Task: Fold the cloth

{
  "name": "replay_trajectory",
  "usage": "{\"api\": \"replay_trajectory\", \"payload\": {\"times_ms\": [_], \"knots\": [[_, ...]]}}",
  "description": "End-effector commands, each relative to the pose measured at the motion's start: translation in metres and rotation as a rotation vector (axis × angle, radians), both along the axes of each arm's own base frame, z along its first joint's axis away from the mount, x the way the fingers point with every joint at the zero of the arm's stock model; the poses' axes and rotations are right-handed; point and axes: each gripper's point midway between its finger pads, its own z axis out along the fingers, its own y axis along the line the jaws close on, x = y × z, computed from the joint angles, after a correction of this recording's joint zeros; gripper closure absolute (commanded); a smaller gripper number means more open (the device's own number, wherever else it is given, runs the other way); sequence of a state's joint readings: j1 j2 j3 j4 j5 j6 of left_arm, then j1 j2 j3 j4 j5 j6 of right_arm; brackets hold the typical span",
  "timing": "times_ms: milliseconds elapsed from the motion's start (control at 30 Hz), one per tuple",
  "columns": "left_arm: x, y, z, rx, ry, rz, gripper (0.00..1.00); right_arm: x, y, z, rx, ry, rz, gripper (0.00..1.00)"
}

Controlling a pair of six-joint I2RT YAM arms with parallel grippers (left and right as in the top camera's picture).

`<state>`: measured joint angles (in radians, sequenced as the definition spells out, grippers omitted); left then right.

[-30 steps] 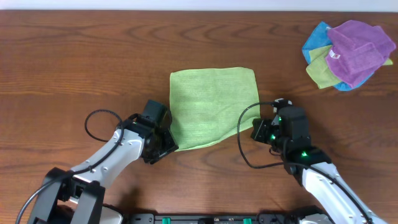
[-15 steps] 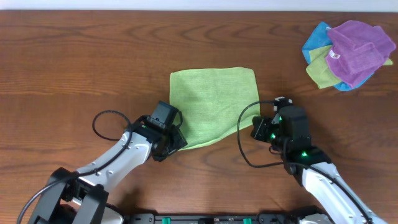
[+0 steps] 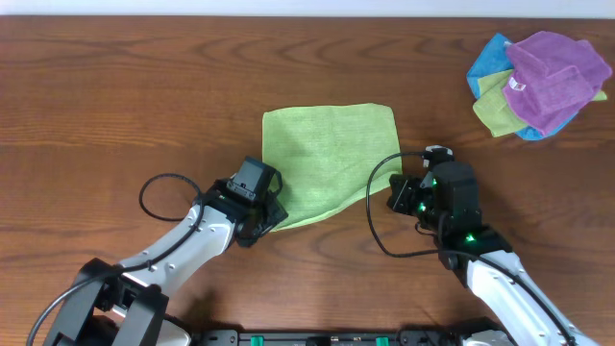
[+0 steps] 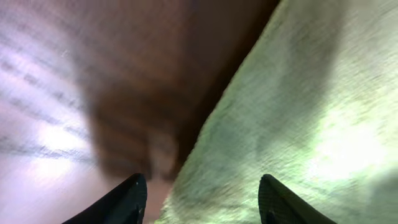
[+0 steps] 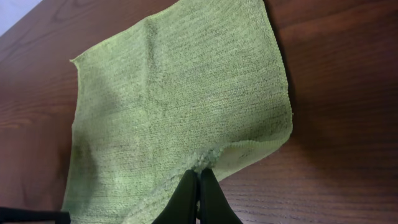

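The cloth is a lime-green towel lying mostly flat in the middle of the wooden table. My left gripper is at its near-left corner. In the left wrist view this gripper is open and straddles the cloth edge, one finger over bare wood and the other over the fabric. My right gripper is at the near-right edge. In the right wrist view it is shut, pinching a puckered bit of the cloth edge beside a slightly lifted corner.
A pile of purple, blue and green cloths lies at the far right of the table. Black cables loop beside the left arm and the right arm.
My left gripper has moved right, up to the cloth's near-left corner, and its jaws have widened a little. The right gripper stays shut at the near-right edge.
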<state>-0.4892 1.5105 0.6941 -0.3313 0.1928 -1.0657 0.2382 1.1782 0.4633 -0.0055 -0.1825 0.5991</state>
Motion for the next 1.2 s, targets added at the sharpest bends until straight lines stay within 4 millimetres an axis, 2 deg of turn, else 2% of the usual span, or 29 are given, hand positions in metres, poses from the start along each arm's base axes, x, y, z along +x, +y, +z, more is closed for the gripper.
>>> {"api": "replay_trajectory", "payload": {"times_ms": [0,233,433,567,667,767,933,1033,1167], "knots": [[0.008,0.006,-0.002,0.029,-0.029,0.056,0.4,0.005,0.002,0.006,0.002,-0.014,-0.005,0.98],[0.013,0.006,-0.001,0.033,-0.052,0.062,0.4,0.014,-0.004,0.013,-0.015,-0.059,-0.038,0.99],[0.013,0.006,-0.001,0.033,-0.053,0.062,0.4,0.026,-0.006,0.028,-0.012,-0.139,-0.063,0.98],[0.015,0.004,0.001,0.022,-0.064,0.06,0.39,0.027,-0.005,0.028,-0.011,-0.142,-0.063,0.99],[0.014,-0.013,0.005,-0.076,-0.04,0.058,0.39,0.027,-0.005,0.024,-0.015,-0.128,-0.063,0.99],[0.01,-0.02,0.007,-0.127,-0.011,0.07,0.39,0.029,-0.005,0.02,-0.013,-0.121,-0.065,0.99],[0.01,-0.02,0.007,-0.126,-0.007,0.067,0.38,0.043,-0.001,0.021,0.011,-0.163,-0.075,0.98],[0.01,-0.019,0.007,-0.12,-0.011,0.069,0.37,0.056,0.001,0.03,0.037,-0.225,-0.083,0.98],[0.012,-0.016,0.006,-0.106,-0.02,0.078,0.36,0.064,-0.006,0.041,0.02,-0.273,-0.129,0.98]]}}
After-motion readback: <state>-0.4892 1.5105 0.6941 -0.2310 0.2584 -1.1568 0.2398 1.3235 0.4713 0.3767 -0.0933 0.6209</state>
